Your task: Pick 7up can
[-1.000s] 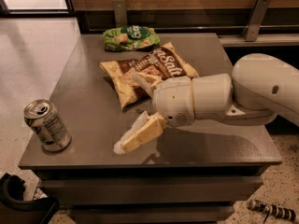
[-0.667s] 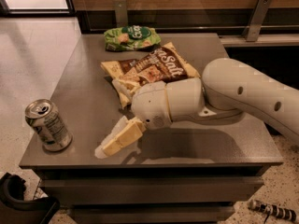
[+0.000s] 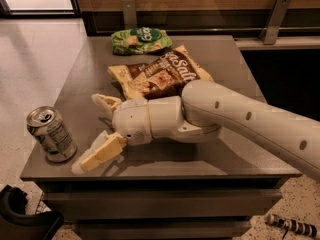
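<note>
table (image 3: 250, 149): dark grey top, everything sat on it, and the arm was stretched low across its near half

arm (image 3: 240, 116): this was the big change. Compared with a moment earlier it had swung further over toward the can's side. The thick white forearm came in from the gripper's rear and ran nearly level over the tabletop, with the wrist tipped down toward the near edge.

brown chip bag (image 3: 160, 74): lay flat behind the gripper's wrist, partly covered by the arm, and it hadn't moved

green snack bag (image 3: 141, 40): further back again, well apart from the gripper, same spot as before

gripper (image 3: 89, 133): spread wide. One of the fingers (image 3: 102, 153) sloped down to the tabletop near the front edge and the other stuck out higher up, on the chip bag side. A moment earlier both were showing too.

7up can (image 3: 51, 134): stood upright, tab end up, just past the fingertips in front of the wide mouth. It was very close to the low finger's tip, but I couldn't tell if they touched. It wasn't held, and it hadn't budged from before.
</note>
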